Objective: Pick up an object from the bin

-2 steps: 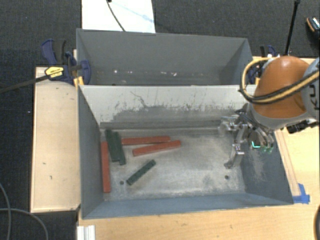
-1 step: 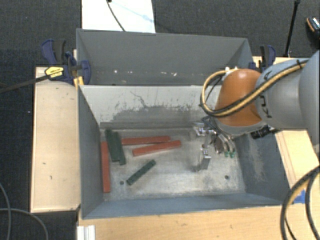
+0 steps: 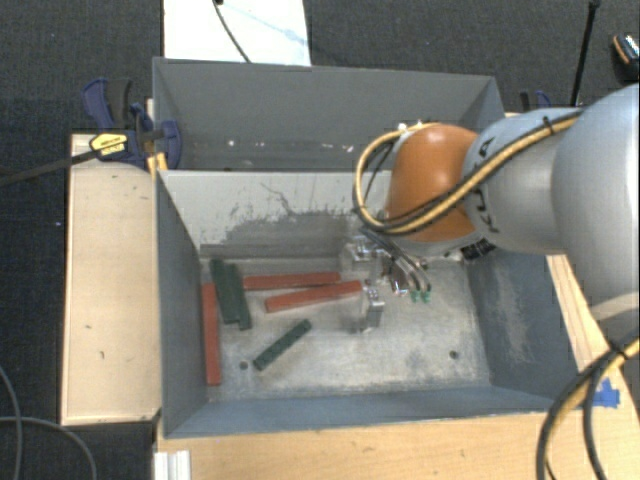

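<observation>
**Gripper and nearest bars.** The gripper (image 3: pixel 373 306) is seen low over the floor of the bin (image 3: pixel 425 348), at the right ends of the upper red bar (image 3: pixel 290 281) and the lower red bar (image 3: pixel 305 299), which lie side by side near the middle. Whether it is open or closed cannot be told. Both bars are judged light, stiff and smooth, and are best gripped across the narrow width near mid-length.

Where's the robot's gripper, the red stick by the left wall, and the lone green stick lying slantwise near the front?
gripper (image 3: pixel 372 313): camera view, at its lower tip.
red stick by the left wall (image 3: pixel 212 333): camera view, middle of its length.
lone green stick (image 3: pixel 282 344): camera view, its middle.
</observation>
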Motion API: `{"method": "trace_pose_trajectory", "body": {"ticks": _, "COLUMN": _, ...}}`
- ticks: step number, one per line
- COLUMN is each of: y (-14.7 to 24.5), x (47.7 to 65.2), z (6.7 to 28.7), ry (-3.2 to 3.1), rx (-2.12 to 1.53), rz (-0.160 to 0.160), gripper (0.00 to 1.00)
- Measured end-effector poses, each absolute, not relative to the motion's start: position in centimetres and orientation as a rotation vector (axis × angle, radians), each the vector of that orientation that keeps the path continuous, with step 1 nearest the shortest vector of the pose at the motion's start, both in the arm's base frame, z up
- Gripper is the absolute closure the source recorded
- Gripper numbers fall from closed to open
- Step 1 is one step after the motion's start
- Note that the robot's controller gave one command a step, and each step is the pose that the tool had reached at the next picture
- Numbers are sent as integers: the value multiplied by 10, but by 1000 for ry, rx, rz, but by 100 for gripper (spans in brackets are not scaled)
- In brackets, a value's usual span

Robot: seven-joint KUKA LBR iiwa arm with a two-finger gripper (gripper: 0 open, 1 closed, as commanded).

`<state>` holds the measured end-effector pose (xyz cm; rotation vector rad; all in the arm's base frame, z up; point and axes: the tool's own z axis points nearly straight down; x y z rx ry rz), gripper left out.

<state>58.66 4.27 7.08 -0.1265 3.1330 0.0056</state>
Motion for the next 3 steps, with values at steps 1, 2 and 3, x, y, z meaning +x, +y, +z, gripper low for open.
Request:
{"method": "trace_pose_trajectory", "body": {"ticks": 1, "y": 39, "x": 586, "z": 71, "ry": 3134, "rx": -124, "rz": 1, "gripper": 100}}
{"method": "trace_pose_trajectory", "body": {"ticks": 2, "y": 35, "x": 571, "z": 193, "ry": 3040, "rx": -758, "rz": -2, "gripper": 100}}
{"method": "trace_pose_trajectory", "body": {"ticks": 3, "y": 10, "x": 543, "z": 264, "ry": 2938, "rx": -1093, "rz": -4, "gripper": 100}}
